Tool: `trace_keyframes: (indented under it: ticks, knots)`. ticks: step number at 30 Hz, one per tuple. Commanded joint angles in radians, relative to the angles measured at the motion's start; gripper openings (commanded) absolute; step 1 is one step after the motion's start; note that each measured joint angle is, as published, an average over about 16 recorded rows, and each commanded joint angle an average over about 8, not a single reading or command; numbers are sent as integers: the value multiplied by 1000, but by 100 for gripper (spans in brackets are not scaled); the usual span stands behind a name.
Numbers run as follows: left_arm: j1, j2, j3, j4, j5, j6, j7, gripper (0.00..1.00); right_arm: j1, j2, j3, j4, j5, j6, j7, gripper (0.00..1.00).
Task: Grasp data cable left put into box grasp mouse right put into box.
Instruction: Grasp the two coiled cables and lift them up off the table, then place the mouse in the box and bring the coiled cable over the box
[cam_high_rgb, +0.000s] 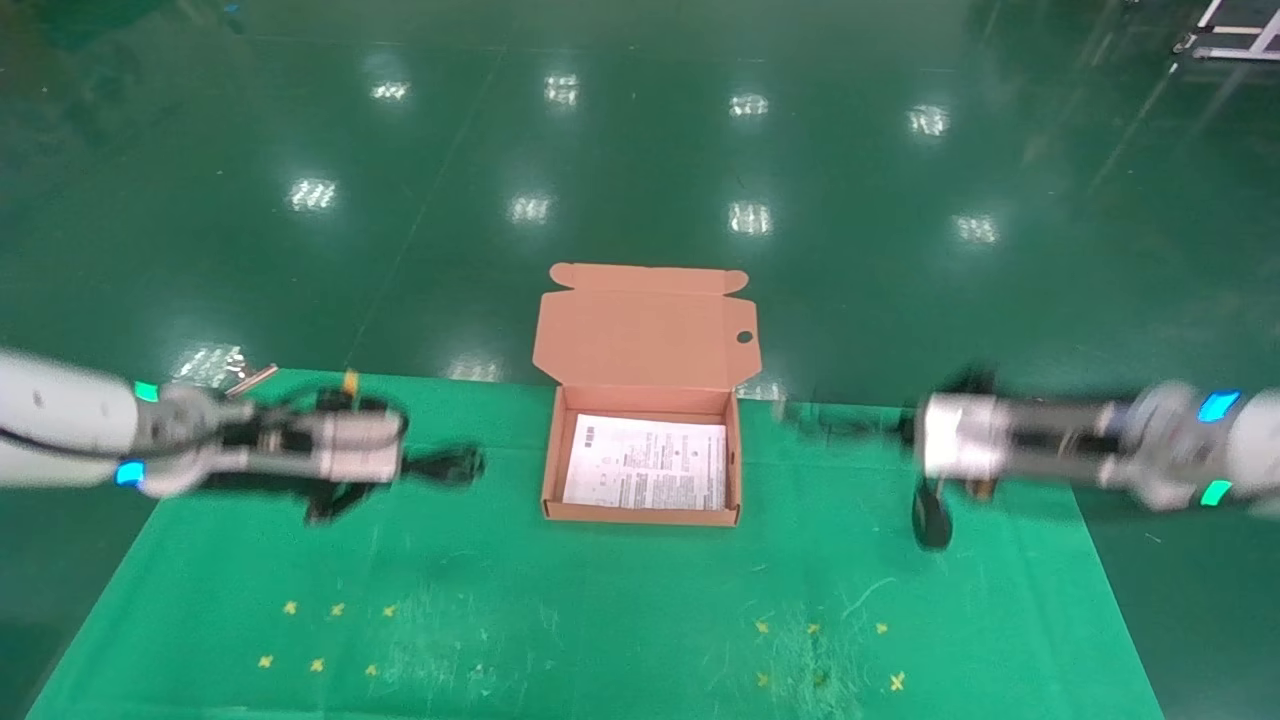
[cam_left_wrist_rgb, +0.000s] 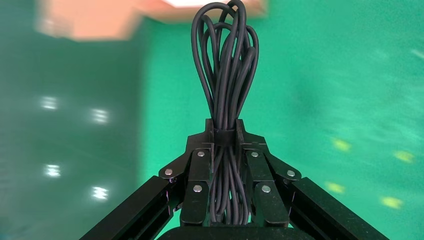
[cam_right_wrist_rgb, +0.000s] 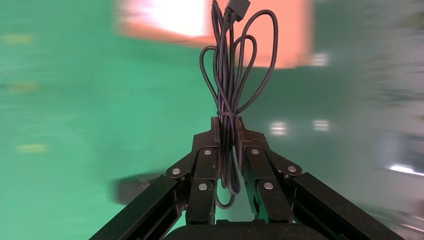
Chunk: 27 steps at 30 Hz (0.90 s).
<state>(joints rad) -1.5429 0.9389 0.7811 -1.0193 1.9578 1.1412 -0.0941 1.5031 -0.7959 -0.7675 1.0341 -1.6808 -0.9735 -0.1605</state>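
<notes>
Data cable (cam_left_wrist_rgb: 226, 65) sits pinched at its tie in my left gripper (cam_left_wrist_rgb: 224, 131), jaws closed tight, held above the mat left of the box (cam_high_rgb: 640, 515). My right gripper (cam_right_wrist_rgb: 227, 131) is clamped on the mouse's cord (cam_right_wrist_rgb: 235, 65), while the mouse (cam_high_rgb: 932, 522) dangles below, right of the box. I'd worry that it swings and catches the box wall, or the thin cord slips free.

Left gripper (cam_left_wrist_rgb: 224, 131) and right gripper (cam_right_wrist_rgb: 227, 131) both raised, arms reaching inward from opposite sides, fingers clamped tight.
</notes>
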Motion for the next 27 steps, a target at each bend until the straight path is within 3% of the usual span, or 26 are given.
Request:
trace_keyframes:
  ticks: [1, 7, 17, 27]
  knots:
    - [-26, -12, -11, -49, 3, 0, -17, 0, 45, 20, 21, 36, -6, 11, 18, 0]
    - [-90, 21, -38, -105, 32, -55, -61, 0, 165, -82, 52, 2, 12, 48, -20, 0]
    - [-158, 82, -56, -123, 71, -122, -87, 0, 287, -289, 92, -191, 95, 105, -183, 0]
    - [-164, 84, -61, -133, 75, -138, -85, 0, 312, -360, 117, -279, 161, 91, -275, 0]
